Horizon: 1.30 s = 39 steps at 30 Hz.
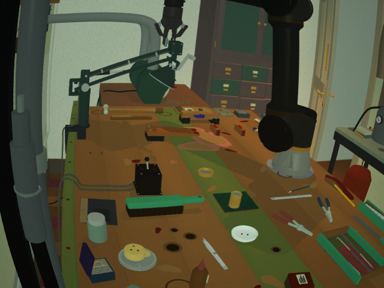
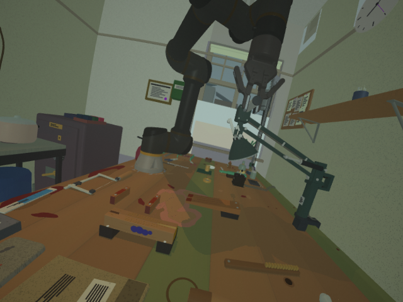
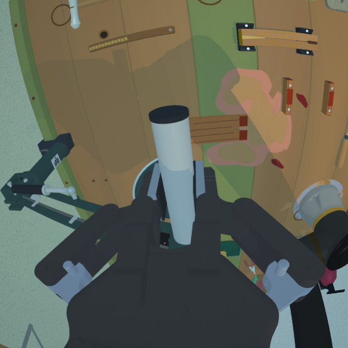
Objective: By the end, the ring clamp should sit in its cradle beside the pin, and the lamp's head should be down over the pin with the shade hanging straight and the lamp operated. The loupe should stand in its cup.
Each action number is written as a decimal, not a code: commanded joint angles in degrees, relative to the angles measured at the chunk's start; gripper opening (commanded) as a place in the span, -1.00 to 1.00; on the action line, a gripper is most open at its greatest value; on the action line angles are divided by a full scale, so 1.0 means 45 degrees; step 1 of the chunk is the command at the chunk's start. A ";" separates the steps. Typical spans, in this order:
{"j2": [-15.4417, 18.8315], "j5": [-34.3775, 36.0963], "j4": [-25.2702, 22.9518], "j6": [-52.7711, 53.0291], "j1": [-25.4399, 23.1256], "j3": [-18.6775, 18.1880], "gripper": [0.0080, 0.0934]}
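My gripper is high above the far end of the bench, closed on the lamp's head block at the end of the jointed arm. From the wrist camera the head's pale handle sticks out between my fingers. The dark green shade hangs tilted below the head. The lamp's post is clamped at the bench's left edge. The yellow ring lies flat on the green strip mid-bench. A yellow cylinder stands on a dark green mat.
The robot's base stands at the right of the bench. A black switch box with a lever, a green brush, wooden blocks, pliers and a white dish lie scattered across the top.
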<state>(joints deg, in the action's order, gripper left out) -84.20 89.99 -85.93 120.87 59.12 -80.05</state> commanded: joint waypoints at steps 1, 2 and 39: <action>-0.0009 0.0002 -0.0030 -0.0006 0.0008 -0.0038 -1.00; -0.0019 0.0002 -0.0062 -0.0013 0.0015 -0.0079 -1.00; -0.0258 0.0002 -0.1237 -0.0221 0.0223 -0.1494 -1.00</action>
<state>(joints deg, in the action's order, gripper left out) -85.36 89.99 -91.51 119.87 60.12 -86.80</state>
